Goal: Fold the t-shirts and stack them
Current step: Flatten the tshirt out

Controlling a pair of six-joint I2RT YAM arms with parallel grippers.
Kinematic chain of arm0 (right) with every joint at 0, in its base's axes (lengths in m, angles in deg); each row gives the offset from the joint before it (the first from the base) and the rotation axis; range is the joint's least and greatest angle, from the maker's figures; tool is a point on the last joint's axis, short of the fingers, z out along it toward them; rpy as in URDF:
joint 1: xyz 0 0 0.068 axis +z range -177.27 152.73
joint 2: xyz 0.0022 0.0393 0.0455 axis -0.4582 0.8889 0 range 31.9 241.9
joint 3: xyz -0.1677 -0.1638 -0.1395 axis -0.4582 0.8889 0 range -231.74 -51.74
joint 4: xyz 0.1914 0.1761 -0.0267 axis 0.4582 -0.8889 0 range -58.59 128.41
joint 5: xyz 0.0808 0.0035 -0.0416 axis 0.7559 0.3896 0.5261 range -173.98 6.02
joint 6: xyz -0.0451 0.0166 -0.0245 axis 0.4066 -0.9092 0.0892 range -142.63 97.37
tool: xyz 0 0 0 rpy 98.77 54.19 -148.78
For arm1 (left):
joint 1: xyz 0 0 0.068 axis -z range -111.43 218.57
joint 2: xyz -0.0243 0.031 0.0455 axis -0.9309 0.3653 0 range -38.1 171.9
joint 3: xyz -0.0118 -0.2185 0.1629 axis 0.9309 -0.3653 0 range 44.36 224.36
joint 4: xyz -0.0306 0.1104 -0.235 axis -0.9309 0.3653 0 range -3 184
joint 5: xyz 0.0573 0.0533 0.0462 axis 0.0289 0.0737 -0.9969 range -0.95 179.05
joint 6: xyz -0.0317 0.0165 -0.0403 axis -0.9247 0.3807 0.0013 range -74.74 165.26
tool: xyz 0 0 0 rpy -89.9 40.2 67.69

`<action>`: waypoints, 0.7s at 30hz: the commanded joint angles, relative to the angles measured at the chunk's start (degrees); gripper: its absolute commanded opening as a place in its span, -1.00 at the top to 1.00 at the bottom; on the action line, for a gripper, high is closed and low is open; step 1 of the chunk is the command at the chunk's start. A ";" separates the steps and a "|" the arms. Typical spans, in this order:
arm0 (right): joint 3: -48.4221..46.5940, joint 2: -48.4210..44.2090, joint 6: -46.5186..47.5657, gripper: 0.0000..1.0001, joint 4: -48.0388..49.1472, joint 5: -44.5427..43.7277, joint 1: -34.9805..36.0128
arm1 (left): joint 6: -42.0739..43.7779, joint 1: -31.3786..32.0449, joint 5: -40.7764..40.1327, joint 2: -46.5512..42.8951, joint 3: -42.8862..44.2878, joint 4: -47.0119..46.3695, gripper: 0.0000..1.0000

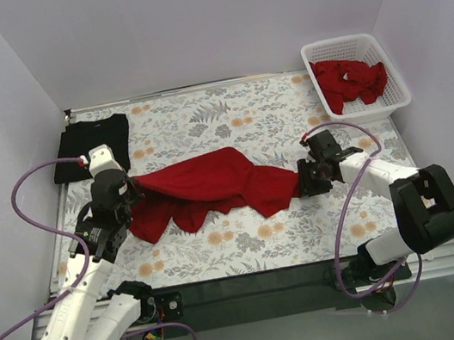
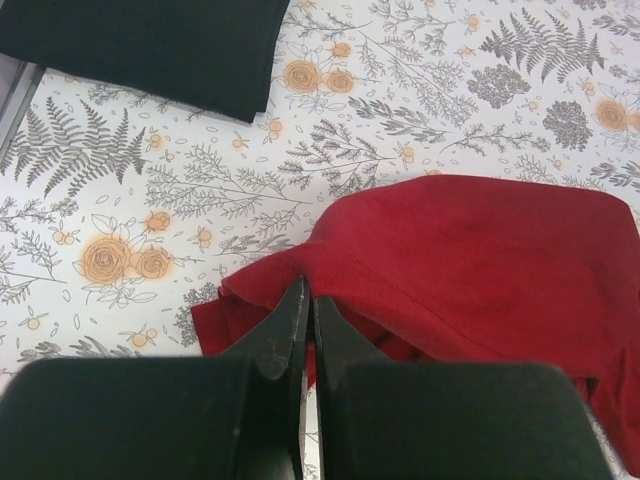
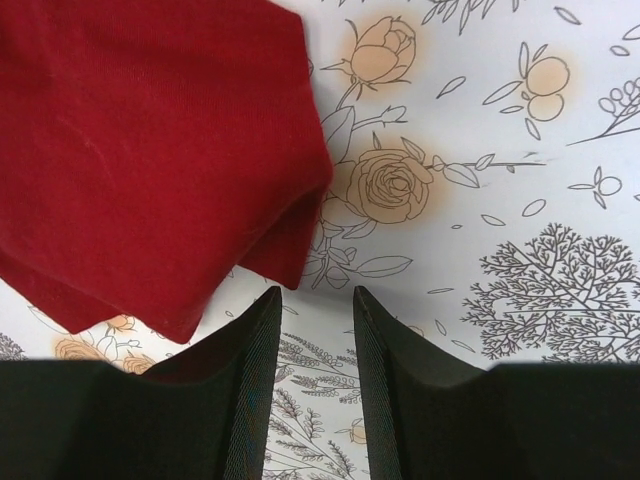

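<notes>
From above, a rumpled bright red cloth t-shirt (image 1: 212, 185) stretches across the flowered desk (image 1: 227, 117). A folded black cloth t-shirt (image 1: 92, 144) lies far left, and more red shirts (image 1: 351, 79) are heaped in a white plastic lattice basket (image 1: 338, 41) far right. Left wrist: the left jaws are closed, pinching the red t-shirt's edge, the contact partly hidden. Right wrist: the right jaws stand open and empty, the cloth just ahead.
</notes>
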 commanded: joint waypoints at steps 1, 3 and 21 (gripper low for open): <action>-1.61 0.61 -1.12 0.28 1.70 -1.95 1.68 | -0.19 -0.26 0.62 -1.27 -0.96 -1.45 1.00; -1.96 0.70 -1.38 0.28 1.62 -3.18 2.39 | -0.10 -0.26 0.62 -1.27 -1.31 -1.71 1.00; -10.65 9.92 -2.26 0.26 -4.70 -14.52 10.12 | 0.69 -0.26 1.67 -3.46 -2.89 -3.03 1.00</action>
